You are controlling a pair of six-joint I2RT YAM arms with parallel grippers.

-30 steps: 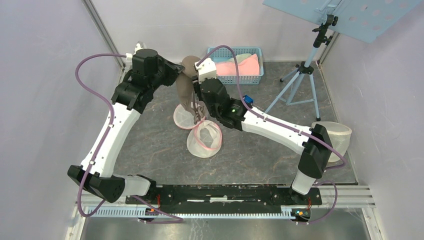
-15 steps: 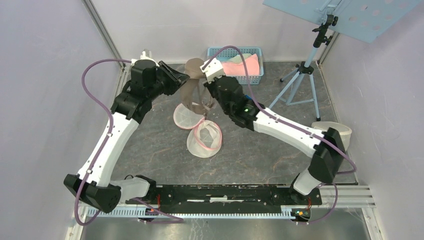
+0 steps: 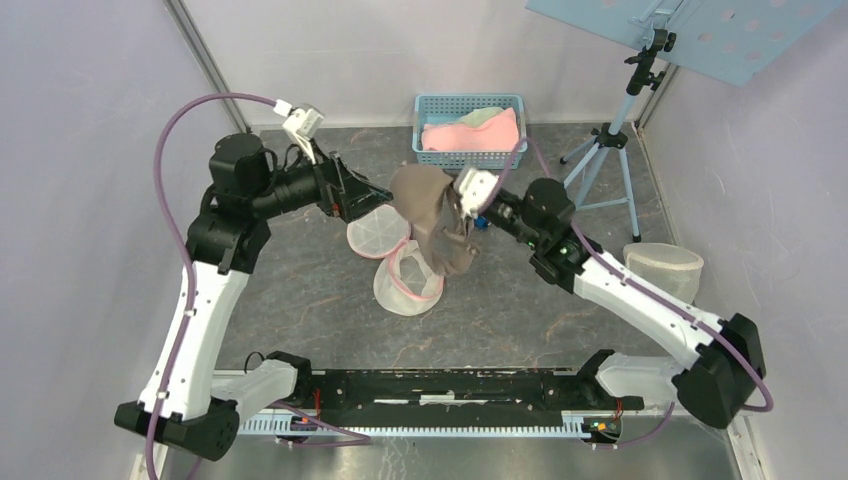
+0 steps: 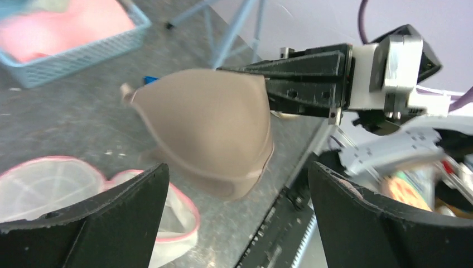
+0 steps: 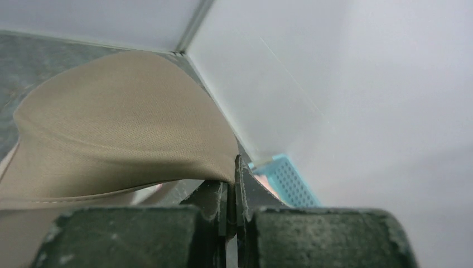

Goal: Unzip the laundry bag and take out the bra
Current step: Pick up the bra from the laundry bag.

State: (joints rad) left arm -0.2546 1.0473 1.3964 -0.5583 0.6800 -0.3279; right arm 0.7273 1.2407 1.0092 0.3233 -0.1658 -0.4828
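Your right gripper (image 3: 462,212) is clamped on the upper edge of the tan bra (image 3: 435,228). In the right wrist view the two fingers (image 5: 220,201) meet with only the fabric hem pinched between them. The bra hangs free from that pinch, one moulded cup facing the left arm and the rest draping downward, clear of the table (image 3: 300,290). From above, its lower end overlaps the near half of the laundry bag (image 3: 405,285); you cannot tell whether it brushes the mesh. Your left gripper (image 3: 378,195) is spread wide and holds nothing. In its wrist view both black fingers (image 4: 83,223) frame the cup without touching it, and the gripper sits just beside the bra on its left. The laundry bag lies on the table under and between the two grippers, unzipped, its two round pink-trimmed mesh halves laid open side by side with nothing visible inside them. At the far edge stands a blue basket (image 3: 470,158) with a pink cloth (image 3: 470,133) in it, well apart from the bra. A light-blue tripod (image 3: 605,170) stands to its right.
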